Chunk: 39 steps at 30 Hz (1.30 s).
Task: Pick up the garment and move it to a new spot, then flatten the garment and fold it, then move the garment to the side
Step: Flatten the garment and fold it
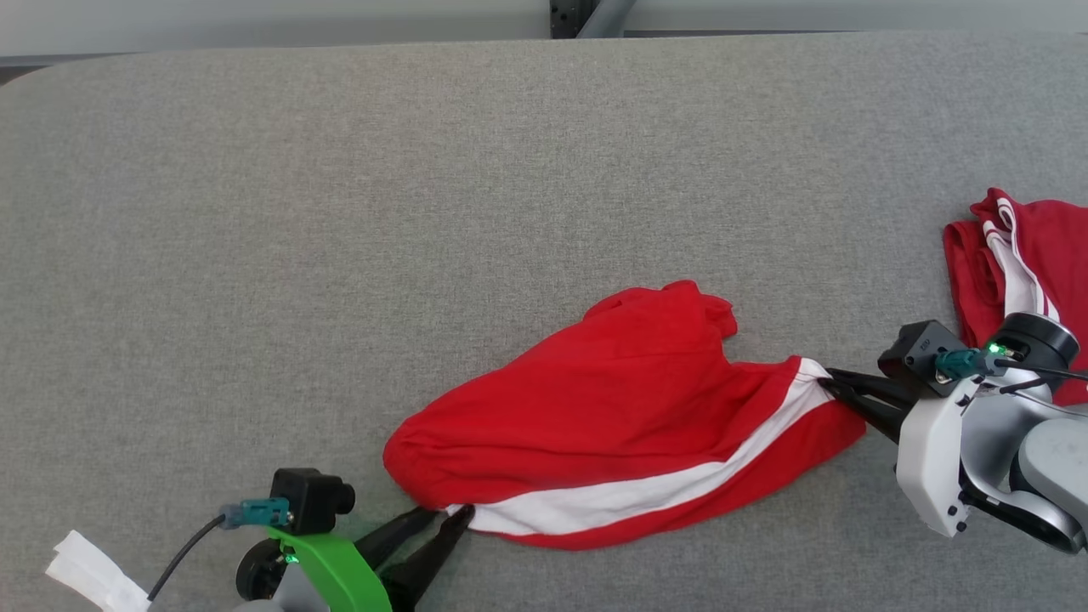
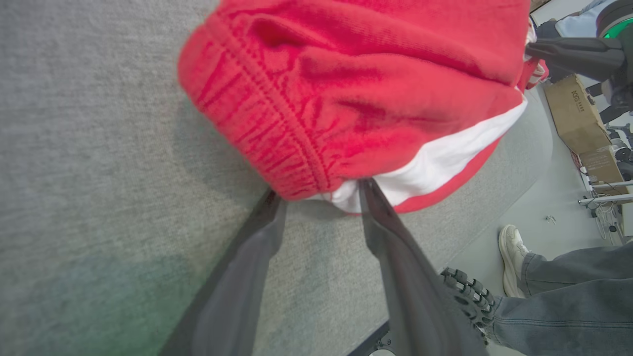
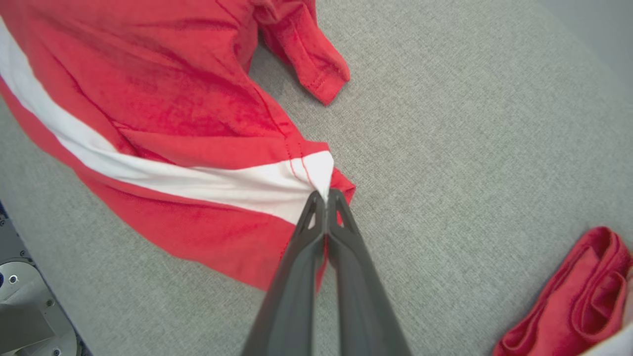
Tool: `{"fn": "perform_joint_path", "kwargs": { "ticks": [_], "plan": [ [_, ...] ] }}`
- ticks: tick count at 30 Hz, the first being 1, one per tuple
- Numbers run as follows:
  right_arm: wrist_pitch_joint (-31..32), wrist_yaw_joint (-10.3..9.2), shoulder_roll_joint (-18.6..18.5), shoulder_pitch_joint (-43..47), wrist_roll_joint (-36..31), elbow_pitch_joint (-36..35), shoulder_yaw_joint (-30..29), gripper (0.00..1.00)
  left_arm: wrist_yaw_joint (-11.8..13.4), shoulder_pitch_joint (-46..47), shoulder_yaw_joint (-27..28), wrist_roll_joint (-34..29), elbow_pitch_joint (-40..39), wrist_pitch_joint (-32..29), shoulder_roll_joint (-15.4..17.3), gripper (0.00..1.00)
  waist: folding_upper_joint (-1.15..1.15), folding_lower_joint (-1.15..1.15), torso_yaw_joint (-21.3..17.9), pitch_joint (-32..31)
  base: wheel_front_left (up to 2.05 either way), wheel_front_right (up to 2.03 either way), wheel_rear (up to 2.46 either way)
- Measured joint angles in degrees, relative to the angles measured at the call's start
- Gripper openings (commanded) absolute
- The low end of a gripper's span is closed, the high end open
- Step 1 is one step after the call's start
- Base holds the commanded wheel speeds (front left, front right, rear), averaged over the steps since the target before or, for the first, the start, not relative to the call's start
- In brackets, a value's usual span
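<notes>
A red garment (image 1: 629,399) with a white side stripe lies crumpled on the grey padded table (image 1: 340,212), near its front edge. My left gripper (image 1: 450,512) stands at the garment's left end. In the left wrist view its fingers (image 2: 395,277) are apart, with the gathered waistband corner of the garment (image 2: 346,74) between their tips. My right gripper (image 1: 824,382) is shut on the garment's right corner. In the right wrist view the gripper (image 3: 324,195) pinches the white stripe's end of the garment (image 3: 148,99).
A second red garment (image 1: 1020,246) with white stripes lies folded at the table's right edge, behind my right wrist. White paper (image 1: 85,578) sits at the lower left. Beyond the front edge are a person's shoe (image 2: 514,247) and a cardboard box (image 2: 573,113).
</notes>
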<state>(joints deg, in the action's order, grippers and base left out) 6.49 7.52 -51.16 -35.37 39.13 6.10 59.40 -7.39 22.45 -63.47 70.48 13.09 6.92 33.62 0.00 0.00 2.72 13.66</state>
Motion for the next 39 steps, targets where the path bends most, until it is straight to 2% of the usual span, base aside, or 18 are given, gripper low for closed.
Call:
{"fn": "perform_joint_path", "kwargs": {
  "ticks": [3,4,5,8,12,17,22,27,31,33,36,39],
  "plan": [
    [0.0,0.00,0.0,0.2,0.0,0.0,-0.5,0.00,0.0,0.6,-0.9,0.3,-0.2,0.2,0.0,0.26,0.00,0.00,-0.2,0.0,0.00,0.00,0.00],
    [0.0,0.00,0.1,0.3,0.0,0.0,-0.7,0.00,0.0,0.8,-1.4,0.6,-0.5,0.3,0.0,0.05,0.00,0.00,-0.4,0.0,0.00,0.00,0.00],
    [0.0,0.00,0.1,0.6,-0.1,0.0,-0.9,0.00,0.0,0.9,-1.8,0.9,-0.8,0.7,0.0,0.00,0.00,0.00,-0.5,-0.1,0.00,0.00,0.00],
    [0.0,0.00,0.1,1.2,-0.1,0.0,-1.6,0.00,0.0,1.5,-3.5,1.5,-2.1,0.4,1.1,0.00,0.00,0.00,-0.7,-0.3,0.00,0.00,0.00],
    [-1.4,0.00,-0.2,2.5,0.0,-0.8,-4.4,0.00,0.0,1.9,-4.6,2.5,-5.9,0.2,4.0,0.00,0.00,0.00,-1.1,-0.6,0.00,0.00,0.00],
    [-3.5,0.00,-0.7,6.9,-0.8,-3.5,-10.5,0.00,0.0,2.3,-4.0,2.7,-13.1,0.8,9.6,0.00,0.00,0.00,-1.6,-0.5,0.00,0.00,0.00],
    [-4.5,0.00,0.5,14.7,-3.1,-7.3,-19.8,0.00,3.2,1.2,-2.9,2.1,-22.2,2.9,13.6,0.00,0.00,0.00,-2.4,-0.2,0.00,0.00,0.00],
    [-4.4,0.00,5.4,27.3,-5.5,-13.0,-33.5,0.00,8.0,-1.5,-1.4,1.6,-31.5,4.9,17.3,0.00,0.00,0.00,-3.5,0.0,0.00,0.00,0.00],
    [-2.9,-0.01,11.9,38.9,-6.7,-20.4,-45.3,0.00,11.6,-4.2,0.2,1.5,-39.3,6.4,21.1,0.00,0.00,0.00,-4.7,0.3,0.00,0.00,0.00],
    [-1.4,-0.01,15.1,43.2,-6.6,-25.3,-49.2,0.00,13.2,-4.6,0.9,0.9,-42.8,6.6,23.3,0.00,0.00,0.00,-5.3,0.6,0.00,0.00,0.00],
    [2.0,-0.01,17.8,46.4,-4.5,-32.7,-53.1,0.00,14.5,-4.3,2.2,0.4,-48.4,5.7,26.8,0.00,0.00,0.00,-6.1,1.4,0.00,0.00,0.00],
    [6.2,-0.01,17.8,45.5,-1.3,-38.4,-56.3,0.00,14.1,-1.0,4.4,0.6,-52.7,2.7,30.5,0.00,0.00,0.00,-6.7,2.7,0.00,0.00,0.00]
  ]
}}
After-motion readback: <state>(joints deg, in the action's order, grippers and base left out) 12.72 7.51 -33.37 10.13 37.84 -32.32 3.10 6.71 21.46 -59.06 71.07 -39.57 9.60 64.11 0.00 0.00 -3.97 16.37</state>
